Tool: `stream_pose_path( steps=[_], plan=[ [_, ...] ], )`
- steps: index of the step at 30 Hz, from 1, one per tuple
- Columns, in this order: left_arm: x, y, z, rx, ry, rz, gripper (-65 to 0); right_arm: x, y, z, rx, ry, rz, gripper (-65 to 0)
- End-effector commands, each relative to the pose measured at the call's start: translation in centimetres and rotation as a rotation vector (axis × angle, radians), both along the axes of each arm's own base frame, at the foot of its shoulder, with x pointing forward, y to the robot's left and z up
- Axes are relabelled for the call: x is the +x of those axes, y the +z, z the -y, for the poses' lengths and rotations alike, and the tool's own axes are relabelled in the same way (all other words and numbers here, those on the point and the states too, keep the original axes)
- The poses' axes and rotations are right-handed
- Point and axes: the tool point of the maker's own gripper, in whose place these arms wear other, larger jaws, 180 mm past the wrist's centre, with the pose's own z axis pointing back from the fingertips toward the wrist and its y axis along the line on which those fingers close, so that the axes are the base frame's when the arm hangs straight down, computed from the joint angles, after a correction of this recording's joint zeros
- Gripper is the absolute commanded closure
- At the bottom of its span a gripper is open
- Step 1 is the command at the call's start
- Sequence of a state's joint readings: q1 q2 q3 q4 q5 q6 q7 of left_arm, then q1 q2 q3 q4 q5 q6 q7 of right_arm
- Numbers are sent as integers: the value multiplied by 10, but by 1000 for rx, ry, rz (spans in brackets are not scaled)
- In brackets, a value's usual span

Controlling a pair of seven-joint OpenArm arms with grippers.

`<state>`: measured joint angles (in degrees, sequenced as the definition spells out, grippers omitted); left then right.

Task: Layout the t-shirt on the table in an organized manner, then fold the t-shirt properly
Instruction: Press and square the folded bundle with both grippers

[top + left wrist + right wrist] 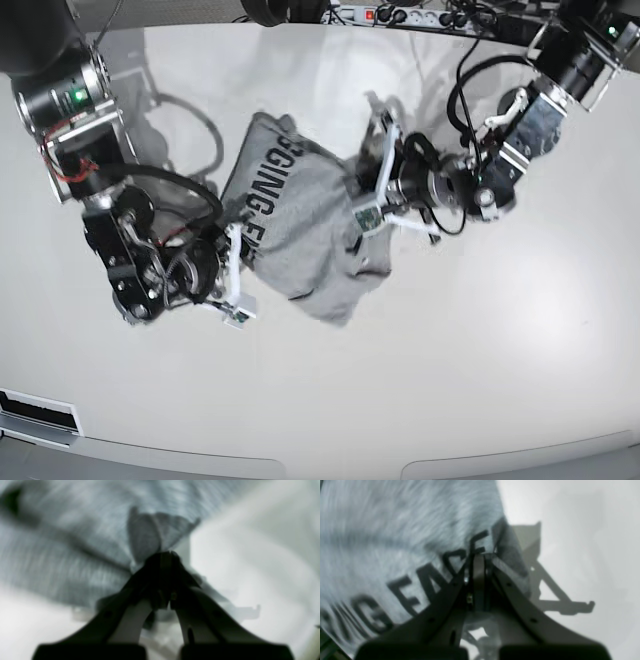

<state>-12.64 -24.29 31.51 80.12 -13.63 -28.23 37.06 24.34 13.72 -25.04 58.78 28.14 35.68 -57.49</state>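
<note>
So there's one t-shirt [300, 215] here, heather grey, bunched up and rumpled in the middle of the table [480, 370], stretched between the two claws. One side shows black block lettering running along the edge nearest the right claw; in the right wrist view the letters sit just left of and behind the fingertips, partly cut off by the frame. The lower corner of the shirt droops away from both claws toward the near edge of the table.

Two grippers, one on each side of the shirt. The right gripper [480, 555] is clenched on the shirt's lettered edge: its jaws are pressed together with a dark fold of fabric sticking up just past the tips. The left gripper [166, 553] is also clamped tight on the shirt, with a little fan of grey fabric poking out right beyond the closed tips. Both wrist views are pretty blurry, so I can't tell exactly which part of the shirt each one has, hem or sleeve.

Out past the arms, at the far edge of the table, there's one power strip [420, 14] with cables plugged in. Each wrist view also shows that claw's shadow on the white tabletop just right of the tips.
</note>
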Motion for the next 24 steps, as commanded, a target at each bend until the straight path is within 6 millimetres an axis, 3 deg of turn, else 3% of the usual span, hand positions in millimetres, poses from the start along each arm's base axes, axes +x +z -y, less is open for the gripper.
stream_pose_path(
  steps=[1,7,15,22,24],
  plan=[
    [22,16,3,-33,3,60,0,6,10,1,10,1,35,0],
    [67,20,-12,-44,82,116,0,-40,-1,-2,14,-45,34,0],
    [96,29,-23,15,93,215,0,-95,1,-21,47,-96,39,0],
    [121,59,-39,50,152,242,0,-99,25,-20,-10,-149,168,0],
    [127,72,-47,42,192,251,0,-91,39,-18,-30,-159,235,0]
  ],
)
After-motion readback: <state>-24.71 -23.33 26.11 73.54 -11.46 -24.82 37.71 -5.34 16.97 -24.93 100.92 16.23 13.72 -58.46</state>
